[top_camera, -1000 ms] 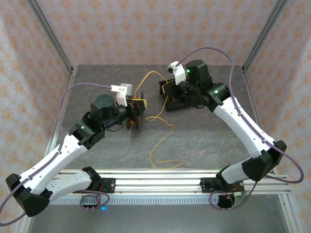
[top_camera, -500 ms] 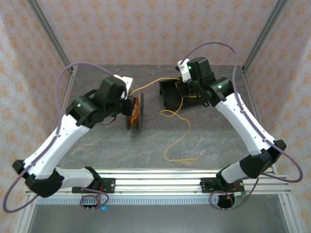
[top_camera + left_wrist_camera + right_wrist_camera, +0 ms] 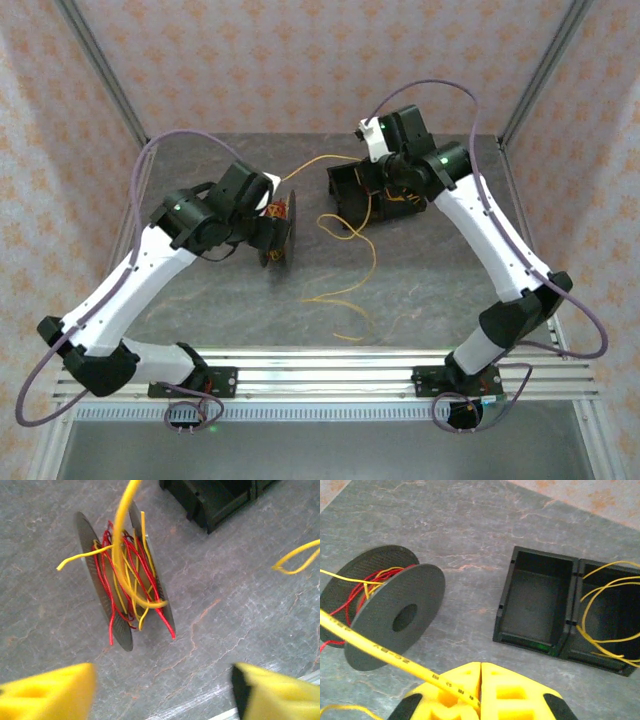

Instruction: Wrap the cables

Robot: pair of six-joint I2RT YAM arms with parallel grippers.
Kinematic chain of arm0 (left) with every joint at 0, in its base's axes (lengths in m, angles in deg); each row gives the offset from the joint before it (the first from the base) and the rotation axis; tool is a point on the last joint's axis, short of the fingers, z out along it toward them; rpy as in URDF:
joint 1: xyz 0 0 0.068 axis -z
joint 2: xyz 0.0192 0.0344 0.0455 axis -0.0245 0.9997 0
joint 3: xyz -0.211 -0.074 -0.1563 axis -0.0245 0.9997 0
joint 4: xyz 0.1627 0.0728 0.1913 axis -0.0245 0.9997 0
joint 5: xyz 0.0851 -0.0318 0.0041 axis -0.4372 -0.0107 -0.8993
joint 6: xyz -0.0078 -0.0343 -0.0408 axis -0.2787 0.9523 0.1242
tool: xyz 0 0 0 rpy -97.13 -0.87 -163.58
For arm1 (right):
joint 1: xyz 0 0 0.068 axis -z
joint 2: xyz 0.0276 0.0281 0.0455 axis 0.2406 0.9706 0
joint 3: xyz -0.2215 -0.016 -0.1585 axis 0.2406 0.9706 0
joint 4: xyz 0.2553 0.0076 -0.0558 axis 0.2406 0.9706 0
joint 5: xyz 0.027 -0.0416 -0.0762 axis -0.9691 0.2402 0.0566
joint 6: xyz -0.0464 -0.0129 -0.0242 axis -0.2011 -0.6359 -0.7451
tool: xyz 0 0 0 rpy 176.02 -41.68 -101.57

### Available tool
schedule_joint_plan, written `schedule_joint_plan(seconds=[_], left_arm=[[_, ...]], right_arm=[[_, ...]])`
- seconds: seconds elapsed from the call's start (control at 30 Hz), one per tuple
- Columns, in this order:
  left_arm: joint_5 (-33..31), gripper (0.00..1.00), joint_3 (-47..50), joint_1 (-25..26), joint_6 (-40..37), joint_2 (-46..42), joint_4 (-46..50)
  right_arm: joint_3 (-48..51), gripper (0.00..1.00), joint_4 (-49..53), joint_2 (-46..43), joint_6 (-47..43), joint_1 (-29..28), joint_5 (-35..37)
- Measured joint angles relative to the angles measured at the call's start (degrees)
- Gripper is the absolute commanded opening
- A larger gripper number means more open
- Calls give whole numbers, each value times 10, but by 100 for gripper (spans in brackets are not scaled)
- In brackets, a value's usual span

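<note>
A dark grey spool (image 3: 119, 582) stands on its rims on the table, with red and yellow cables (image 3: 131, 575) wound loosely round its core. My left gripper (image 3: 162, 695) is open just in front of it, its yellow fingers (image 3: 47, 690) wide apart over bare table. From above, the left gripper (image 3: 270, 215) sits right beside the spool (image 3: 281, 232). My right gripper (image 3: 480, 687) is shut on a yellow cable (image 3: 380, 647) that arcs slackly towards the spool (image 3: 395, 612). Loose yellow cable (image 3: 345, 290) loops across the table.
A black two-compartment box (image 3: 352, 190) lies under the right gripper (image 3: 372, 170). One compartment (image 3: 537, 600) is bare and yellow loops (image 3: 602, 607) hang over the other. Metal rails (image 3: 320, 365) run along the near edge, and frame posts stand at the corners.
My left gripper has opened and let go of the yellow cable, and the spool stays standing on the table. The right gripper has shifted slightly to the right, and the loose cable loops have drawn shorter.
</note>
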Motion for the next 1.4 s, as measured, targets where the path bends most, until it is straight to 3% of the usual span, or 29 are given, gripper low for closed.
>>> schedule_joint_plan(seconds=[0.37, 0.63, 0.8, 0.97, 1.13, 1.4], left_arm=[[-98, 99, 100, -5, 71, -211, -55], [-200, 99, 154, -5, 132, -210, -62], [-189, 99, 207, -15, 130, -210, -93], [-140, 99, 208, -58, 128, -191, -109], [-85, 99, 216, -69, 126, -167, -142], [-14, 99, 218, -106, 127, -133, -165]], right_arm=[[-77, 0, 67, 115, 61, 4, -132], [-40, 0, 73, 146, 126, 12, -174], [33, 0, 59, 131, 164, 12, -174], [78, 0, 37, 94, 188, 12, -174], [121, 0, 5, 52, 201, 17, -174], [134, 0, -7, 44, 205, 18, -148]])
